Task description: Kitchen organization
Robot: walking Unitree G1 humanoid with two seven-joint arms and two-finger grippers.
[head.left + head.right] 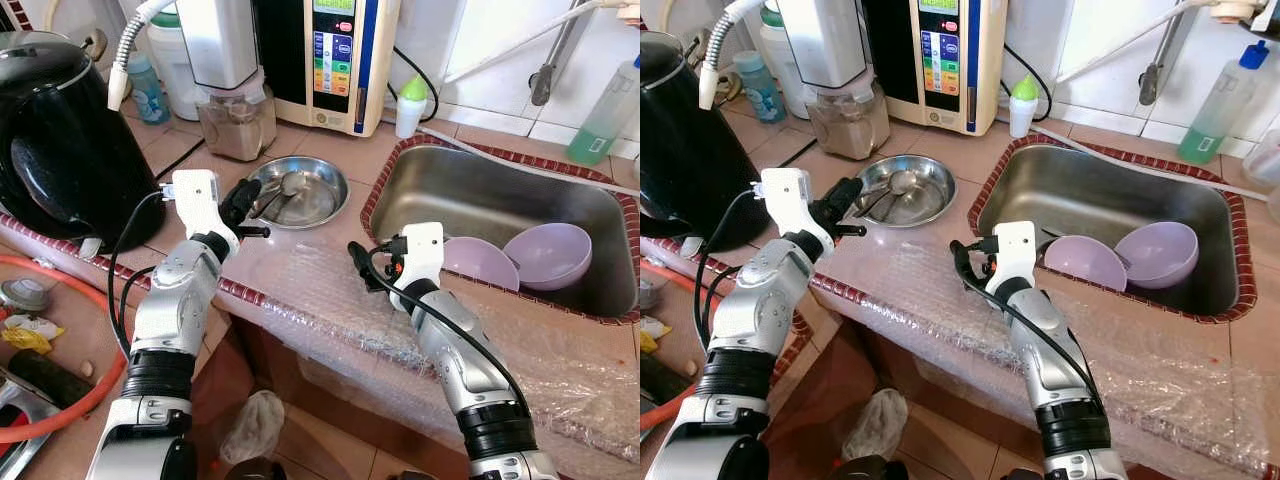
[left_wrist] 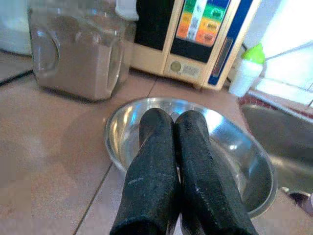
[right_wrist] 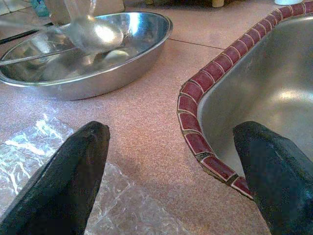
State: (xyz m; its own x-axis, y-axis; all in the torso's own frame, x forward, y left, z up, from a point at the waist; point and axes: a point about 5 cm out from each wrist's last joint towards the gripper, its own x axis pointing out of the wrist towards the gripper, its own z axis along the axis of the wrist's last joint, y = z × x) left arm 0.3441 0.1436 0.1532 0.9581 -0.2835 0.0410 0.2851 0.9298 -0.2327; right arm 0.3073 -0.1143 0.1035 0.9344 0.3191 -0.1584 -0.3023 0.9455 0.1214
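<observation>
A shallow steel bowl (image 1: 312, 205) with a spoon (image 1: 287, 184) in it sits on the tiled counter, left of the sink (image 1: 480, 195). My left gripper (image 1: 241, 204) hovers at the bowl's left rim. In the left wrist view its fingers (image 2: 156, 147) are pressed together, shut on the spoon's handle, with their tips over the bowl (image 2: 234, 147). My right gripper (image 1: 361, 266) is open over the counter between bowl and sink, above bubble wrap (image 1: 320, 285). Its fingers (image 3: 73, 171) stand wide apart. Two lilac bowls (image 1: 548, 254) (image 1: 478, 263) lie in the sink.
A black kettle (image 1: 55, 140) stands at the far left. A jar of brown powder (image 1: 238, 122), a water purifier (image 1: 335, 60) and a small green-capped bottle (image 1: 410, 104) line the back. A green soap bottle (image 1: 608, 112) stands behind the sink. The red-tiled counter edge (image 1: 250, 292) runs below my arms.
</observation>
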